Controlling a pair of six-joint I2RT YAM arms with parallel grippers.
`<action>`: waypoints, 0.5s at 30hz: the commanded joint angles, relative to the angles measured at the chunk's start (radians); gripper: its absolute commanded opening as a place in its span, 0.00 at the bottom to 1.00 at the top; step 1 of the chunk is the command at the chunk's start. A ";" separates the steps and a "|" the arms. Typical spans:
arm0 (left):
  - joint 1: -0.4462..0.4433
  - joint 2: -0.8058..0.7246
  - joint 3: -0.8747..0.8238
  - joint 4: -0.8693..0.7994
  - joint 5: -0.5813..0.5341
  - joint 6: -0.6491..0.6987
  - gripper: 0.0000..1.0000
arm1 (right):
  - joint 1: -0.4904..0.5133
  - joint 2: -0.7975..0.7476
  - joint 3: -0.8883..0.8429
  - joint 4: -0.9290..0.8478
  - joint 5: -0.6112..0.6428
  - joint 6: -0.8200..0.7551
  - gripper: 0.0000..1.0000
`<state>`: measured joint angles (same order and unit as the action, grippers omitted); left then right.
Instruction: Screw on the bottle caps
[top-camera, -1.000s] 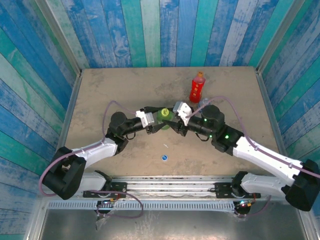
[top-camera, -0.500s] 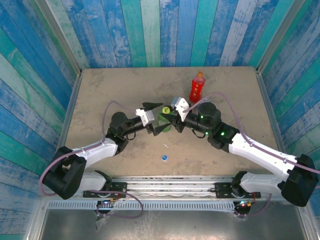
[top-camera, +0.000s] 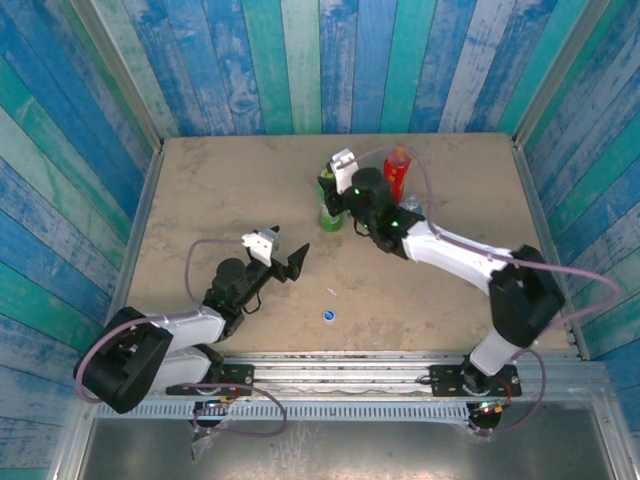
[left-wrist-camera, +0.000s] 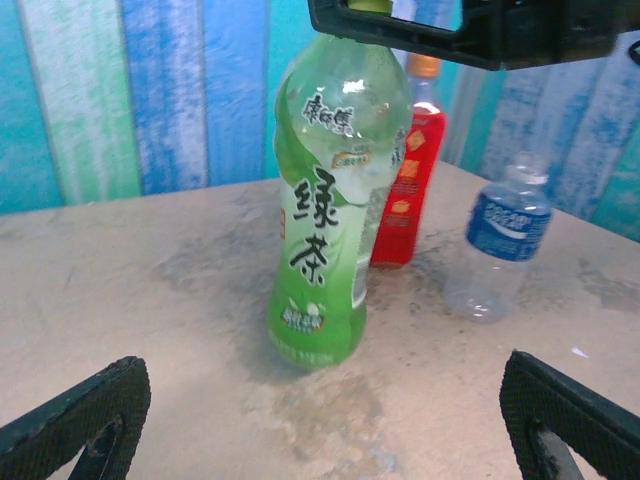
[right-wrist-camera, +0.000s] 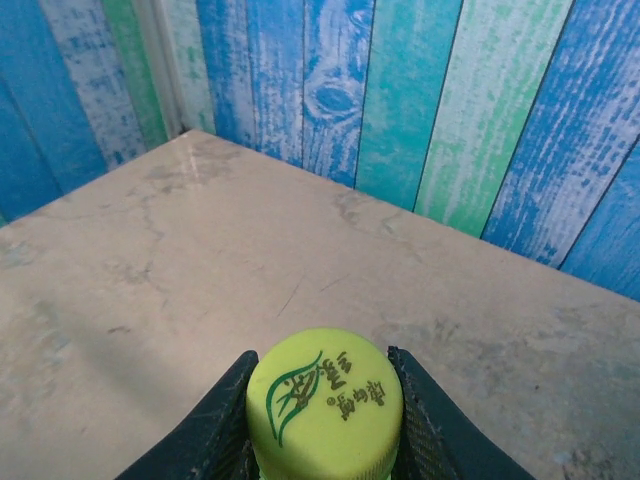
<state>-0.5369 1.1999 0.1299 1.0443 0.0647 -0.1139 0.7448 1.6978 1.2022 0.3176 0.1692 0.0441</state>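
Note:
The tall green bottle (top-camera: 331, 215) (left-wrist-camera: 320, 220) is held upright over the table's middle back. My right gripper (top-camera: 328, 183) (right-wrist-camera: 325, 420) is over its top, shut on the yellow-green cap (right-wrist-camera: 325, 400), with one finger (right-wrist-camera: 215, 435) on each side. My left gripper (top-camera: 288, 250) (left-wrist-camera: 320, 430) is wide open and holds nothing. It sits well above the table, a short way in front of the green bottle. The red bottle (top-camera: 397, 170) (left-wrist-camera: 405, 190) wears an orange cap (left-wrist-camera: 425, 66). The clear bottle (left-wrist-camera: 497, 250) stands to its right. A blue cap (top-camera: 328, 316) lies on the table near the front.
Blue and green plank walls (top-camera: 300, 60) close in the table (top-camera: 220, 180) at the back and sides. The right arm (top-camera: 450, 255) stretches across the right half. Bare tabletop lies at the left and back left.
My left gripper has opened, let go of the green bottle and drawn back toward the front left. My right gripper has closed further on the cap, and the bottle is now held farther back.

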 joint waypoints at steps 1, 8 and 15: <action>-0.013 -0.017 -0.027 0.041 -0.130 -0.075 0.94 | -0.009 0.102 0.090 0.049 0.041 0.046 0.15; -0.066 -0.028 -0.023 0.029 -0.140 -0.026 0.94 | -0.015 0.257 0.191 0.081 0.057 0.034 0.16; -0.067 -0.056 -0.015 -0.022 -0.158 0.004 0.94 | -0.017 0.244 0.170 0.097 0.065 0.026 0.28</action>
<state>-0.6003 1.1675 0.0982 1.0401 -0.0708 -0.1314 0.7303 1.9476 1.3781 0.4015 0.2104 0.0692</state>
